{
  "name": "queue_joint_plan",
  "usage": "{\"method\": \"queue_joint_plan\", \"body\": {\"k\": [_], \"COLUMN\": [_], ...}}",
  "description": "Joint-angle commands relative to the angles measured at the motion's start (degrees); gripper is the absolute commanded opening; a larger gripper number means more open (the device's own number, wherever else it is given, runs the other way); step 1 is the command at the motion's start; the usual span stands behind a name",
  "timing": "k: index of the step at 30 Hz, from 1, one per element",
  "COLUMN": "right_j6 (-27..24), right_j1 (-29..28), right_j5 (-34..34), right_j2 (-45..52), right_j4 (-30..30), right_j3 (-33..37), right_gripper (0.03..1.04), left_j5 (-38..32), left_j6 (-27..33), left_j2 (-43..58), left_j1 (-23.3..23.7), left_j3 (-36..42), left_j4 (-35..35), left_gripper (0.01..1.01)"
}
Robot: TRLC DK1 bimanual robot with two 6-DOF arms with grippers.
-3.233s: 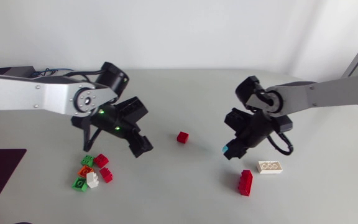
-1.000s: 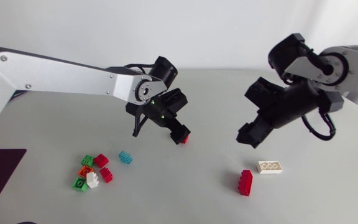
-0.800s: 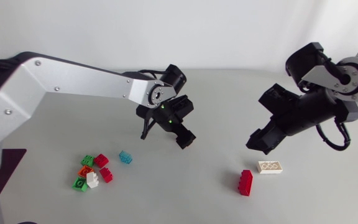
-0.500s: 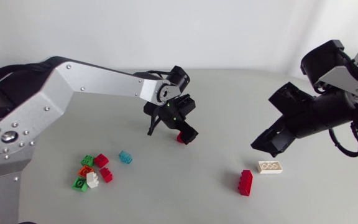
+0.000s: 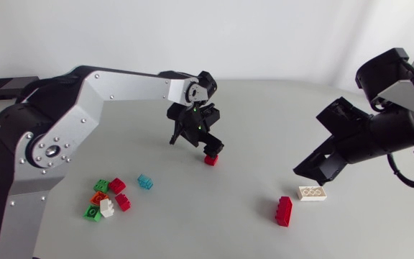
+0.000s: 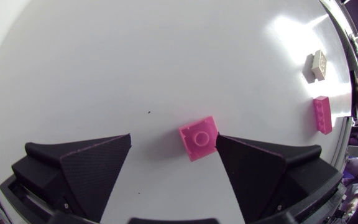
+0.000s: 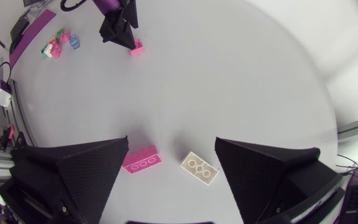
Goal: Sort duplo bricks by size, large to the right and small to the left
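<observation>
The small red brick is seen lying studs down on the table, between the spread fingers of the left gripper. It lies just beside one finger, and contact there cannot be told. That claw is released and nothing is grasped. About three seconds ago it was held well to the left of this brick, near the cluster of small bricks; it has since been brought over the brick.

A light-blue small brick, then carried by the right gripper, is now found left of the red brick, beside the cluster. The right gripper, also released, has been drawn back to the right of the red brick, above the long red brick and the long white brick.
</observation>
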Motion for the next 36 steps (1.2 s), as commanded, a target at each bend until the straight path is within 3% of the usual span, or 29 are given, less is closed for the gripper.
{"method": "queue_joint_plan", "body": {"k": [1, 5, 7, 9, 13, 17, 19, 20, 23, 24, 36], "right_j6": [-0.5, -0.5, -0.6, -0.6, -0.8, -0.9, -0.9, -0.9, -1.2, -1.3, -1.7], "right_j1": [-0.3, -0.6, -0.6, -0.6, -1.2, -1.3, -1.3, -1.4, -1.7, -1.8, -2.6], "right_j5": [-0.4, -0.5, -0.5, -0.7, -1.3, -1.4, -1.5, -1.5, -1.7, -1.7, -1.8], "right_j2": [-0.9, -1.6, -2.0, -2.2, -2.3, -2.8, -2.9, -3.0, -3.1, -3.1, -3.6], "right_j4": [-1.6, -1.8, -1.8, -1.8, -1.8, -1.7, -1.7, -1.8, -1.7, -1.7, -1.9], "right_j3": [-1.4, -1.8, -2.3, -2.7, -3.0, -3.2, -3.2, -3.2, -3.5, -3.6, -3.9], "right_gripper": [1.00, 1.00, 1.00, 1.00, 1.00, 1.00, 1.00, 1.00, 1.00, 1.00, 1.00], "left_j5": [-0.2, -0.2, -0.1, -0.1, 0.0, 0.0, 0.0, 0.0, -0.2, -0.3, -1.2], "left_j6": [-1.3, -1.5, -1.2, -1.0, -0.8, -0.9, -0.8, -0.8, -1.5, -1.8, -1.2], "left_j2": [2.0, 4.4, 6.1, 6.5, 5.7, 6.2, 6.5, 6.6, 6.9, 7.0, 5.5], "left_j1": [-0.3, -0.9, -1.2, -1.5, -2.0, -2.2, -2.2, -2.2, -1.9, -1.5, -0.8], "left_j3": [2.2, 5.8, 8.0, 8.1, 8.1, 9.1, 9.7, 9.7, 9.9, 10.1, 8.0], "left_j4": [-2.3, -6.0, -9.2, -10.0, -10.7, -11.7, -12.2, -12.2, -12.1, -12.1, -12.0], "left_gripper": [0.923, 0.702, 0.692, 0.726, 0.969, 0.967, 0.890, 0.798, 0.367, 0.331, 0.305]}}
